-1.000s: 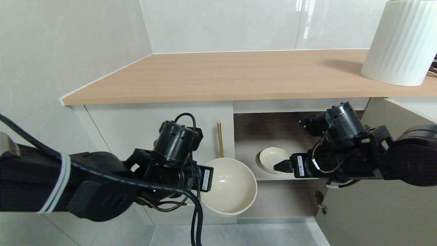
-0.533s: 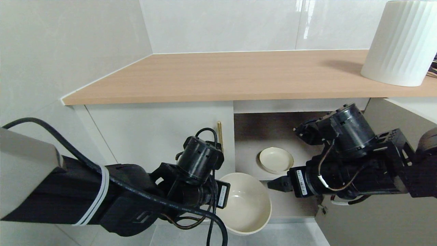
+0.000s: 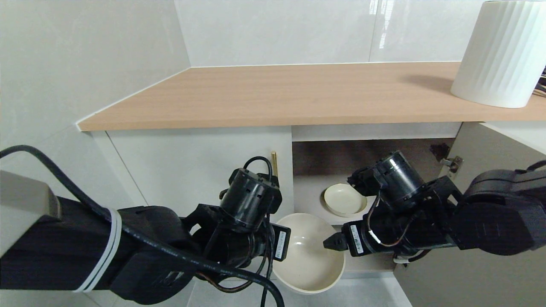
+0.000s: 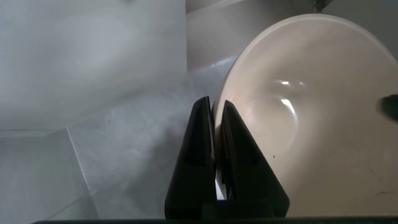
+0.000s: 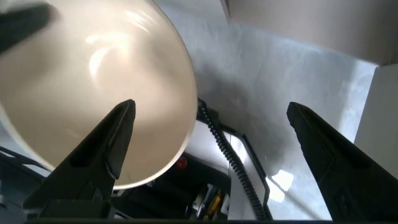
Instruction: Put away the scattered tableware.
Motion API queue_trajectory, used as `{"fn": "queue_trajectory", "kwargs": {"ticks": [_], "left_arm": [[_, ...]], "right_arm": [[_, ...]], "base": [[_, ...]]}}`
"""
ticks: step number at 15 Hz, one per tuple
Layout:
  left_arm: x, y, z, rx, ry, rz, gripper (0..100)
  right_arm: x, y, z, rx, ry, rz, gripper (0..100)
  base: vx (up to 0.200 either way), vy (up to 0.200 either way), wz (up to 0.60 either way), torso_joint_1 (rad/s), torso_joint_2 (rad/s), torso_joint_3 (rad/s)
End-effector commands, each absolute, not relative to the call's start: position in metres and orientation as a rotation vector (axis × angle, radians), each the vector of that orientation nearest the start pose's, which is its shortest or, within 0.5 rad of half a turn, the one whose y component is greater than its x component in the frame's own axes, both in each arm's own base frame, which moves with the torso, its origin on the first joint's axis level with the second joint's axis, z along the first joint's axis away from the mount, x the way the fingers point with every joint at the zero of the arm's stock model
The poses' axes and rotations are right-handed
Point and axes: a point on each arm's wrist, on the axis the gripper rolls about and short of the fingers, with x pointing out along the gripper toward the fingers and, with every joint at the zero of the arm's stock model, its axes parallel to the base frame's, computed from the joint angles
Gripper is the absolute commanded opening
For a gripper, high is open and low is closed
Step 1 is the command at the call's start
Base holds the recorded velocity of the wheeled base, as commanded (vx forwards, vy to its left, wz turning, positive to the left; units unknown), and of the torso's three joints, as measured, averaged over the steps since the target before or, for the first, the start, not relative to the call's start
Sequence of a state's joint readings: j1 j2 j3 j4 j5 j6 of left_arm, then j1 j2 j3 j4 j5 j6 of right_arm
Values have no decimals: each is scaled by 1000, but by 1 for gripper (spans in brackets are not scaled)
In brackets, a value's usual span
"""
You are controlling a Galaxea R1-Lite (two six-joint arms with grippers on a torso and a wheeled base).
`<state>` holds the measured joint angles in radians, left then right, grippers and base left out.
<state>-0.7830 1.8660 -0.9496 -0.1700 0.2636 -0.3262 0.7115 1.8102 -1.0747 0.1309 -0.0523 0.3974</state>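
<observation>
Closest to me, my left gripper (image 3: 279, 244) is closed on the near rim of the big cream bowl (image 3: 309, 261). The left wrist view shows both fingers (image 4: 200, 144) pinched flat against the bowl's edge (image 4: 311, 112). Over the last second I have brought that bowl down and across to my right, from beside the closed door to low in front of the open cabinet (image 3: 375, 132), just above the floor. Just past it, the right gripper (image 3: 335, 243) has swung down from the shelf and come in at the bowl's far rim. Its fingers are spread wide, and in the right wrist view (image 5: 211, 109) the bowl's edge (image 5: 93, 93) seems to lie between them, though I cannot tell whether either finger touches it. To me this looks like a handover or a two-armed carry being set up, and the bowl is not yet stowed. I would not loosen the left grip until the right one has closed. Deeper in, the small dish (image 3: 344, 199) sits on the cabinet shelf (image 3: 307, 187) where it was, so that piece looks done. Farthest off, a ribbed white container (image 3: 501, 51) stands at the right end of the wooden table (image 3: 277, 94), unmoved.
</observation>
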Motion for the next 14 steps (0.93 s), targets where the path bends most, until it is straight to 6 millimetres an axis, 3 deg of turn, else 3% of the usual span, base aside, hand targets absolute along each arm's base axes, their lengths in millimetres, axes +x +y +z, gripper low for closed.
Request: {"fn": "queue_trajectory", "kwargs": {"ticks": [1,4,5,14], "left_arm": [[235,-228,128,67,715,-386,0],[234,-228,127,68,716,-387,0],[234,-228,127,68,716,-387,0],[234,-229,126,71,719,-388,0]], "right_arm": [[244,209,145,25,937,436,100],[244,210,143,30,943,433,100],[243,212,143,30,944,438,0],[240,218,138,16,963,448,0]], "base": [[0,0,0,0,0,0],[0,0,0,0,0,0],[0,0,0,0,0,0],[0,0,0,0,0,0]]}}
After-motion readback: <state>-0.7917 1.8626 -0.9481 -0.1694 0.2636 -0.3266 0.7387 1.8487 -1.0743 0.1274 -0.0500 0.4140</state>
